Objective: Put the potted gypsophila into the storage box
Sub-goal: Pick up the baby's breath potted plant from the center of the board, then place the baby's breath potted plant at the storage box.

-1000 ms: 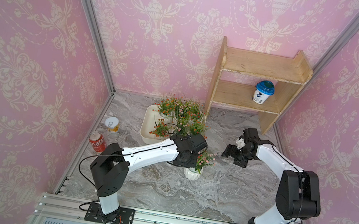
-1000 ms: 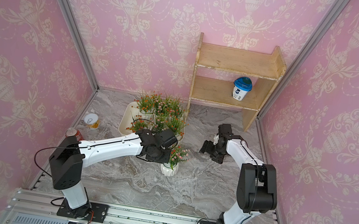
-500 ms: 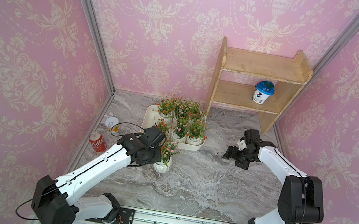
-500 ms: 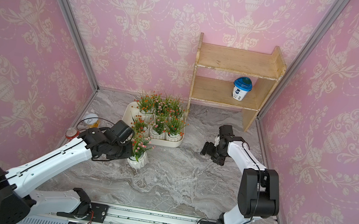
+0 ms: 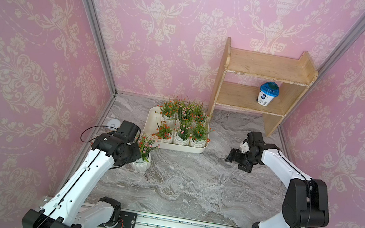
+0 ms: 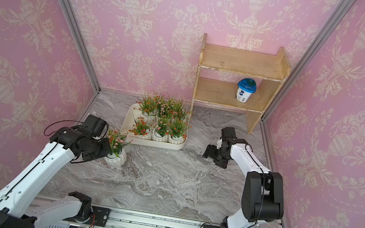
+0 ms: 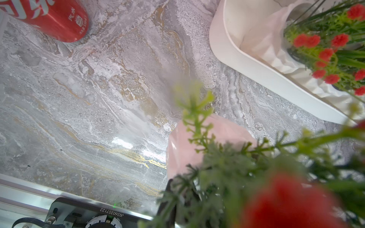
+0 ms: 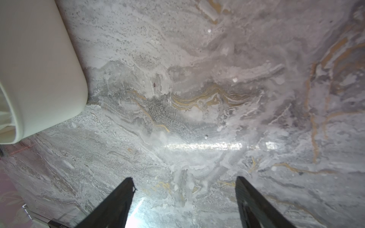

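Observation:
Several potted gypsophila (image 5: 182,129) stand in the cream storage box (image 5: 178,147) at the back of the marble table in both top views. One more potted gypsophila (image 5: 142,163) with pink blossoms is outside the box, just off its near-left corner. My left gripper (image 5: 138,149) is shut on this pot's green sprigs (image 7: 223,169), which hide most of the jaws in the left wrist view (image 7: 183,183). Whether the white pot (image 6: 116,160) touches the table I cannot tell. My right gripper (image 5: 234,157) hovers open and holds nothing, right of the box (image 8: 39,69), over bare marble (image 8: 183,178).
A wooden two-tier shelf (image 5: 260,64) stands at the back right with a blue-lidded cup (image 5: 267,93) on its lower tier. A red soda can (image 7: 49,19) lies close to my left arm. A small white round tin (image 5: 114,123) sits by the left wall.
My left arm has swung left across the front of the box, carrying the pink-flowered pot from mid-table to the box's near-left corner. The right gripper has barely moved.

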{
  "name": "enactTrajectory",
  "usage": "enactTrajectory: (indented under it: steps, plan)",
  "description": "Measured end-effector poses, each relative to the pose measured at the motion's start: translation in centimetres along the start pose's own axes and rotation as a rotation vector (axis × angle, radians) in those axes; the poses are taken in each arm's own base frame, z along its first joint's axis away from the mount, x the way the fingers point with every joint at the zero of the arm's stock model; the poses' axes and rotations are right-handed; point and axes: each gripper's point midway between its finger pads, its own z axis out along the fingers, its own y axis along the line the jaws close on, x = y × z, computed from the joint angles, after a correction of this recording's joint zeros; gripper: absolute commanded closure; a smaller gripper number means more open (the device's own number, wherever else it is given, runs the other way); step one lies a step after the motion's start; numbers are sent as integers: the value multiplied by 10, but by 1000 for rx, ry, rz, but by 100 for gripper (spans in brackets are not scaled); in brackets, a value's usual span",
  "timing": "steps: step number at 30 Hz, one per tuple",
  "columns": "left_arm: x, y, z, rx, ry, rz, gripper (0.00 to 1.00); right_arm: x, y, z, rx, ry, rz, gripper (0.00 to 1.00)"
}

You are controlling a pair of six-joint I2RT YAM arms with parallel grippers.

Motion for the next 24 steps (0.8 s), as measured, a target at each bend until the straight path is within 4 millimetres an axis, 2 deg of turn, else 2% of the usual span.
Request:
enactTrajectory:
  steps: [4, 10, 13, 17, 24]
  plan:
    - [-23, 14, -1, -23, -9, -68, 99, 0, 4, -1, -2, 1, -9, 17]
    - [-81, 19, -7, -16, -71, -150, 99, -5, 11, -5, -13, -16, -21, 17]
    - [-108, 11, -10, 7, -107, -159, 99, -8, 13, -7, -17, -24, -25, 17]
    - [-141, -10, -9, 68, -140, -152, 100, -12, 17, -10, -23, -35, -29, 17]
    - [-183, -35, 5, 119, -159, -133, 100, -16, 18, -12, -24, -45, -31, 17]
